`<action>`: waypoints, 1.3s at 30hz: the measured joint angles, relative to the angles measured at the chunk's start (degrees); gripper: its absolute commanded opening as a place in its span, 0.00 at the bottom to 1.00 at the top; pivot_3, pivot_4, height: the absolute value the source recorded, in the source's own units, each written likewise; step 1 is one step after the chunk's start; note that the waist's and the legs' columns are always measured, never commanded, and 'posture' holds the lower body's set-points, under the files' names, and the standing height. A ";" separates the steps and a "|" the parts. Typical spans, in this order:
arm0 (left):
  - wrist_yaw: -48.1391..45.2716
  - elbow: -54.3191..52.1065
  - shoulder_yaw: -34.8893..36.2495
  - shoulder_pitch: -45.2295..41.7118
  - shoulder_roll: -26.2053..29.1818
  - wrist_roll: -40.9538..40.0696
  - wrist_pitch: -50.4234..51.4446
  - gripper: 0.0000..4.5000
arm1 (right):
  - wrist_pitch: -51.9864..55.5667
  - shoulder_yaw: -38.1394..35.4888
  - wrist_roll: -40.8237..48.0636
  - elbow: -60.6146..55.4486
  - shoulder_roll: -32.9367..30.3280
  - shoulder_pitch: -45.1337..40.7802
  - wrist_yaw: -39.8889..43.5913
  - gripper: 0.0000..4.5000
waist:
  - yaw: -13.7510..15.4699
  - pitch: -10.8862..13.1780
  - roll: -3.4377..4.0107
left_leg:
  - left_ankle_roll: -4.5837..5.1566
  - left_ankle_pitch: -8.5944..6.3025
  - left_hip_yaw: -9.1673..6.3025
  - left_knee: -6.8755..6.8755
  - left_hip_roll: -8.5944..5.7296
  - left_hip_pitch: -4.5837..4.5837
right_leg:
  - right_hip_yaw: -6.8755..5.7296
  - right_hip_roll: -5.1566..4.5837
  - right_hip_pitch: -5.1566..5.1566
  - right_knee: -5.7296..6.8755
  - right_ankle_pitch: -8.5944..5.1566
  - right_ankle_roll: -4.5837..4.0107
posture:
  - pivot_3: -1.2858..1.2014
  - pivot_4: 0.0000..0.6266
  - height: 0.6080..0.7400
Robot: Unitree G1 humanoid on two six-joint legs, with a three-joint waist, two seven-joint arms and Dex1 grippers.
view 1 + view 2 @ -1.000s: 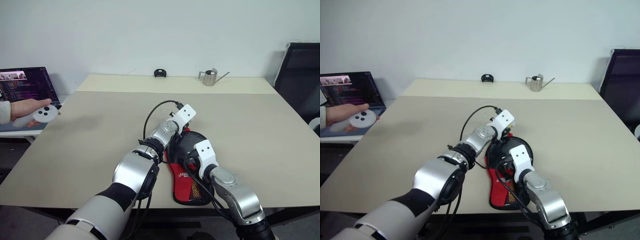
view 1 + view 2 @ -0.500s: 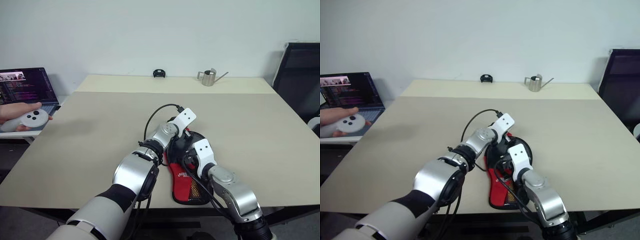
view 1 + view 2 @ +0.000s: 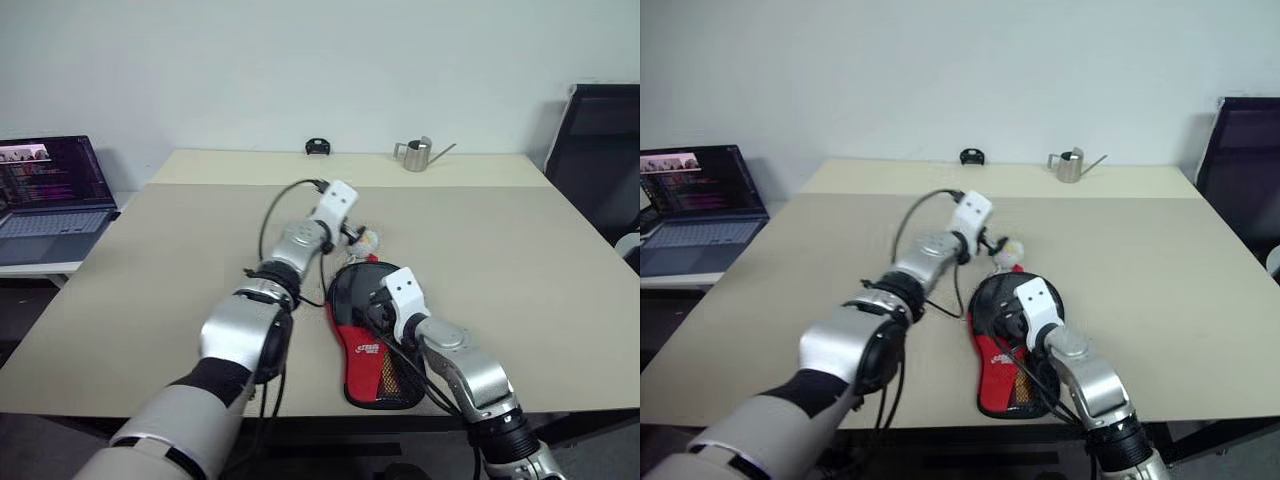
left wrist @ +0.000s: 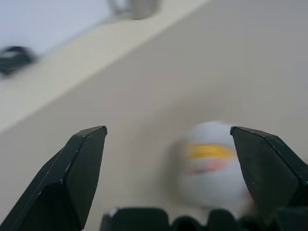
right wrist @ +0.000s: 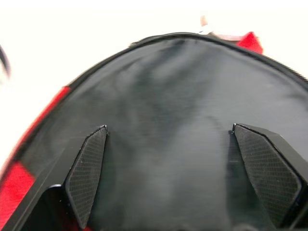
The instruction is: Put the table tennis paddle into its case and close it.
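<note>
The case (image 3: 361, 346) lies flat near the table's front edge, with a round black top, a red lower part and a mesh pocket. Its white-yellow ball charm (image 3: 368, 238) rests on the table just past the far end. The table tennis paddle is hidden. My left gripper (image 3: 351, 231) hangs open above the table, left of the charm, and holds nothing. In the left wrist view the ball charm (image 4: 211, 163) shows between its spread fingers (image 4: 86, 163). My right gripper (image 5: 168, 127) is open, low over the black fabric of the case (image 5: 173, 82).
An open laptop (image 3: 45, 185) stands on a side desk at the left. At the table's far edge are a small metal watering can (image 3: 415, 155) and a small black object (image 3: 319, 147). A black chair (image 3: 600, 150) stands at the right.
My left gripper has opened, risen and swung left off the case's far end, uncovering the ball charm. The person's hand with a controller has left the view. The right gripper crept slightly forward.
</note>
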 measured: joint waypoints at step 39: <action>-42.51 -49.47 -13.96 32.63 3.76 -20.11 9.17 1.00 | 13.64 -17.37 20.94 -17.47 -27.74 3.16 23.10 1.00 | 1.64 0.76 0.61 | 0.03 -0.01 -0.17 0.03 -0.04 -0.35 | -0.01 -0.01 -0.05 -0.20 0.01 -0.43 | 0.52 0.24 1.00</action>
